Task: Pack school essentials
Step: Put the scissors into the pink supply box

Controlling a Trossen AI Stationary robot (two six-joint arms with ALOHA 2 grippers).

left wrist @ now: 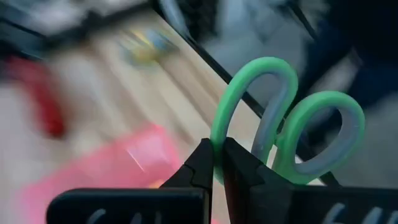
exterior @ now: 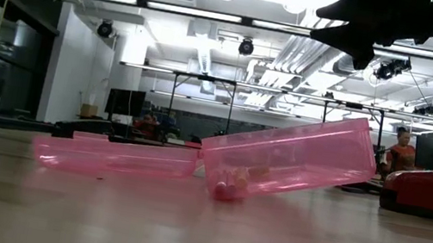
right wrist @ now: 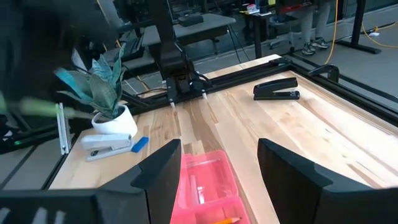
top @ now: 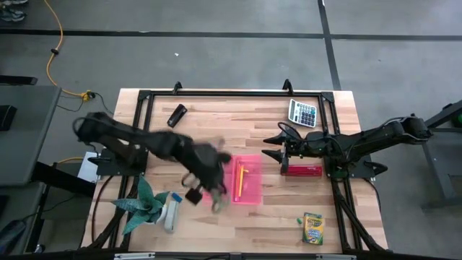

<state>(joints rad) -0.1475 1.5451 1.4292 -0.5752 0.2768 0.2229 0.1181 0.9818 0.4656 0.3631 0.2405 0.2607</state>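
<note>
Scissors [left wrist: 283, 134] clamped in left gripper [left wrist: 219, 163] — above table

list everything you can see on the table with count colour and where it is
pencil case: 1, pink, table centre, pencils inside
scissors: 1, green handles, held in the left gripper
red stapler: 1, right of the pencil case
calculator: 1, grey, far right
black stapler: 1, far left
crayon box: 1, yellow-green, near right
plant: 1, green, near left
white stapler: 1, beside the plant
left gripper: over the pencil case's left edge, shut on scissors
right gripper: jaws open, above the red stapler
</note>
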